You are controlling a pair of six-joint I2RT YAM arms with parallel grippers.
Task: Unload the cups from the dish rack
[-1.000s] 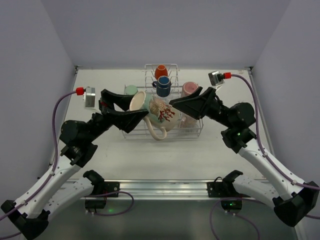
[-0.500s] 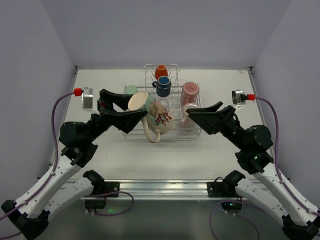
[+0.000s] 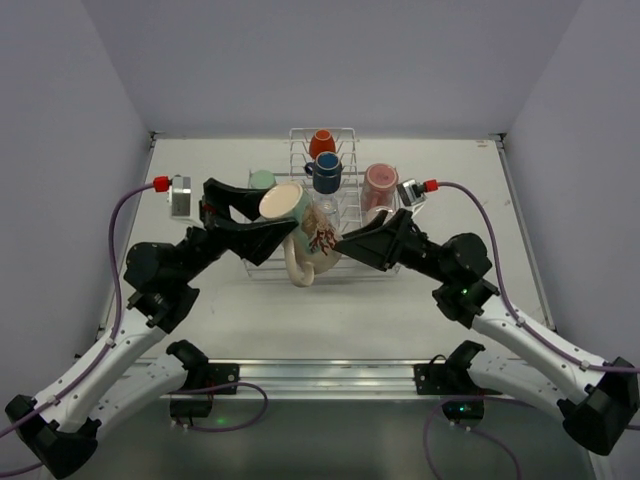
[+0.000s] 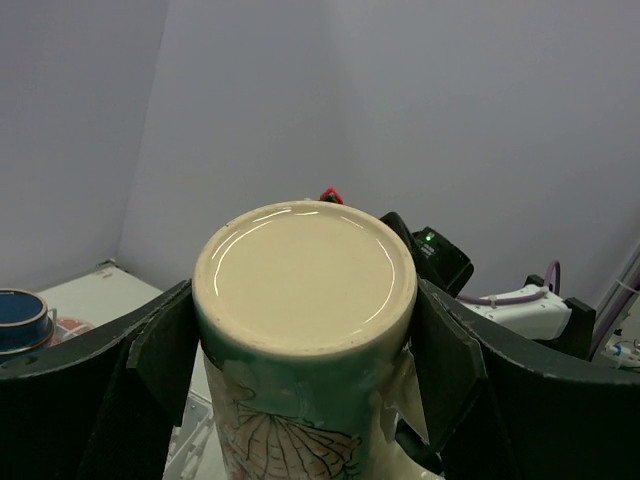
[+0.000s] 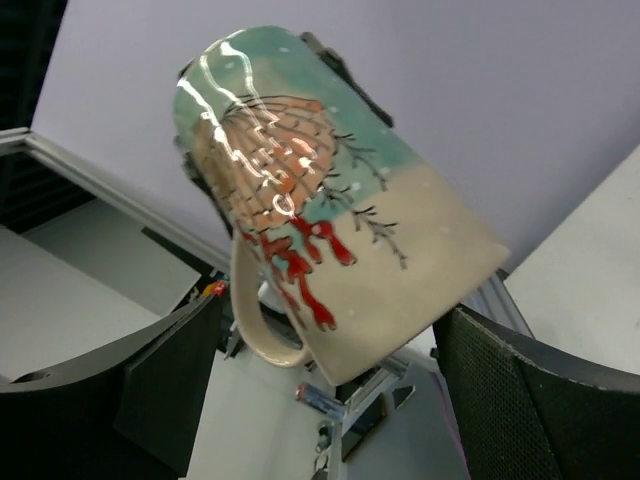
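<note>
Mug, cream with a teal and red print, is hanging tilted over the near left part of the dish rack, handle pointing near. The left gripper is clamping its left end, one finger on each side. The right gripper is moving in wide open, fingers flanking the mug's right end without gripping it. Farther back in the rack, an orange-red mug, a dark-blue mug and a pink tumbler are sitting.

Enclosure: plain pale lilac-grey walls on three sides; white tabletop, edged by aluminium rail at near side; evenly lit.
</note>
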